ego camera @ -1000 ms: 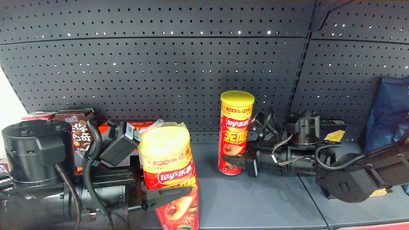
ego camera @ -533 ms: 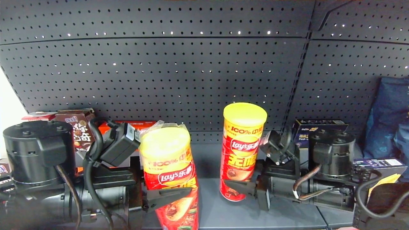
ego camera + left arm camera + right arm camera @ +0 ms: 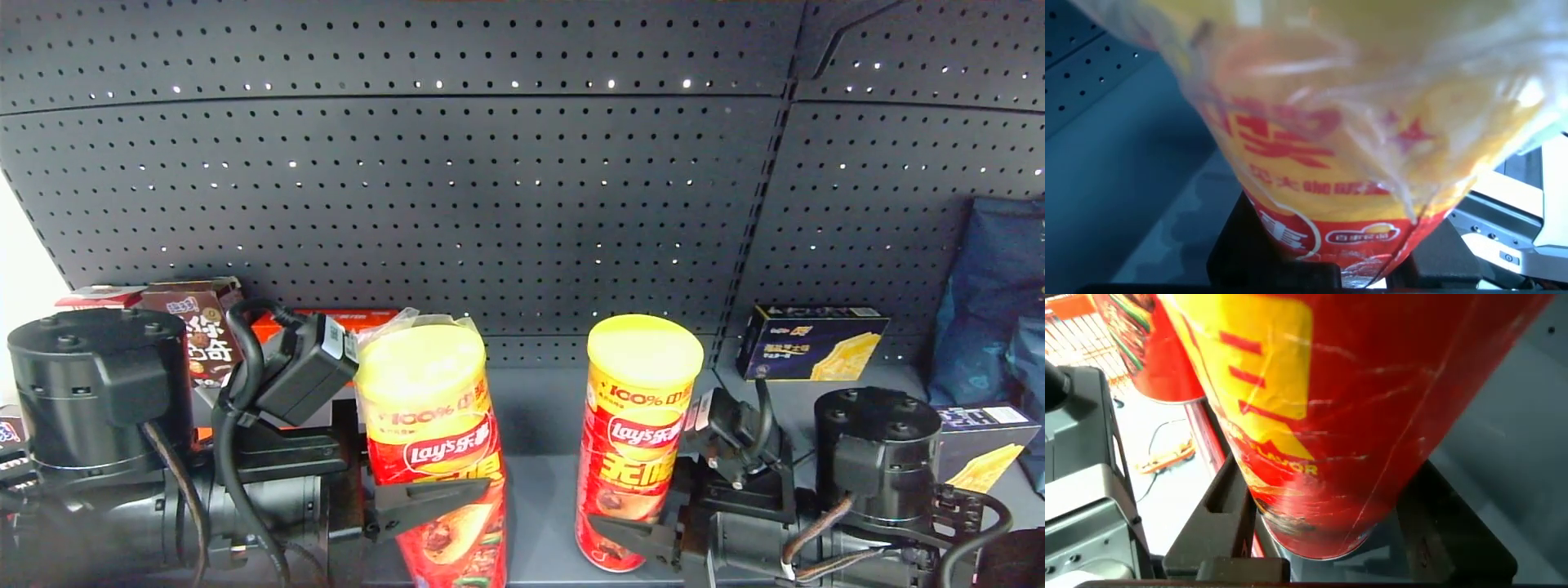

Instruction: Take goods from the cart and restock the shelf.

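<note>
A dark grey store shelf (image 3: 539, 408) with a perforated back panel (image 3: 490, 204) runs across the head view, and two robot arms reach in from the near edge, each holding a tall red and yellow can of crisps with a yellow lid. The left gripper (image 3: 445, 494) is closed around the left chip can (image 3: 429, 433), which is loosely wrapped in clear plastic and leans slightly; one dark finger crosses its lower front. The right gripper (image 3: 620, 527) clasps the right chip can (image 3: 637, 433) low on its body, roughly upright, over the front part of the shelf; whether its base touches the shelf cannot be told. The two cans stand side by side, apart from each other. At the back on the left sit a brown carton (image 3: 196, 327) and an orange box (image 3: 359, 314). On the right stand a dark blue box (image 3: 808, 343) with a yellow picture, a second similar box (image 3: 980, 433) nearer the front, and a blue bag (image 3: 996, 302) at the far edge.
</note>
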Controlling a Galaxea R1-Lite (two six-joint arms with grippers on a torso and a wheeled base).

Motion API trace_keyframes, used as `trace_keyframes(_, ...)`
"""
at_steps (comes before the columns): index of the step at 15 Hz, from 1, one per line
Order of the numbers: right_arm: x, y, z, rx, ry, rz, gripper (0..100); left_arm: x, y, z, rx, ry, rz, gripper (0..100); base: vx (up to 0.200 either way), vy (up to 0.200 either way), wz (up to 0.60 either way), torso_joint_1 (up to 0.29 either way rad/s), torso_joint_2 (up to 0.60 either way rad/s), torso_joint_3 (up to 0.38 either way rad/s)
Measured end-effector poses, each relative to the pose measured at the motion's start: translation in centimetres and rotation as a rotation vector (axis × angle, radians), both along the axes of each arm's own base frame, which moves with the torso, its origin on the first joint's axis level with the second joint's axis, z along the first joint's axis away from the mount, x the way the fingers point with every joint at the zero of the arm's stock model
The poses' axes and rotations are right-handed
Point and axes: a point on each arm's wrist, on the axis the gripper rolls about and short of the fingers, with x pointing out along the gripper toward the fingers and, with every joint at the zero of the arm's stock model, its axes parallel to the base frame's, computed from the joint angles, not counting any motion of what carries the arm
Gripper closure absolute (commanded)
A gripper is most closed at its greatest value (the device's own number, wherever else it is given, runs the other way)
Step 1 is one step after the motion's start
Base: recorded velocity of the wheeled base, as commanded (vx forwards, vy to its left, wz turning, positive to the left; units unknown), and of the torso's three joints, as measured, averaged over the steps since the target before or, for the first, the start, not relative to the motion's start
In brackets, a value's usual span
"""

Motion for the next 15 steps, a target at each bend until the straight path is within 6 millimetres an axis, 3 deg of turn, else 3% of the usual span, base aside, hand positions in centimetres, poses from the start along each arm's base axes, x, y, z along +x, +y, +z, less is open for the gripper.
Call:
trace_keyframes(10, 2.2, 0.2, -1.2, -0.007, 0.008, -0.047, 100, 0.0, 0.0, 0.0, 0.0, -0.001, 0.002, 100, 0.0, 0.0, 0.0, 0.0, 0.0, 0.0)
trace_keyframes(14, 1.9, 0.7, -1.5, -0.012, 0.012, -0.025, 100, 0.0, 0.0, 0.0, -0.001, -0.001, 0.002, 100, 0.0, 0.0, 0.0, 0.0, 0.0, 0.0)
trace_keyframes(15, 1.8, 0.7, -1.6, -0.014, 0.013, -0.023, 0, 0.0, 0.0, -0.1, 0.001, 0.001, 0.002, 100, 0.0, 0.0, 0.0, 0.0, 0.0, 0.0)
